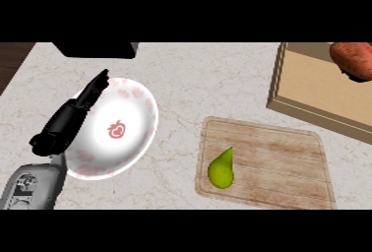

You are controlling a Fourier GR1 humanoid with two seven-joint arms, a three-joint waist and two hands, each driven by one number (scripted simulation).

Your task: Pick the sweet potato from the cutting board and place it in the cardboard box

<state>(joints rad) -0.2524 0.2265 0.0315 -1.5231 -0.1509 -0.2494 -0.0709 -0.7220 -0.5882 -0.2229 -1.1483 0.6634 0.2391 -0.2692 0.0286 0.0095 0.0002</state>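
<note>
The sweet potato (354, 59) hangs at the view's upper right edge, above the open box (320, 101), its reddish-orange body partly cut off by the frame. A dark sliver under it at the right edge is the right hand (357, 77); so little of it shows that I cannot tell whether its fingers are curled or straight. The box sits at the counter's (210, 78) upper right, tan walls around a paler floor, and only its left part is in view. Just below and left of the box lies the board (280, 160), a wooden slab with rounded corners, near but apart from the box's lower wall. On the board's left side rests a green pear-shaped fruit (222, 170), its pointed tip up and its rounded end near the board's lower left edge. To the left, well apart from the board, is a white plate (127, 125) with pink heart marks and a red strawberry figure at its centre. The left hand (76, 115) rises from the lower left on its grey forearm, fingers straight and together, lying over the plate's left rim and pointing up. A dark object (98, 49) sits at the counter's top left edge.
</note>
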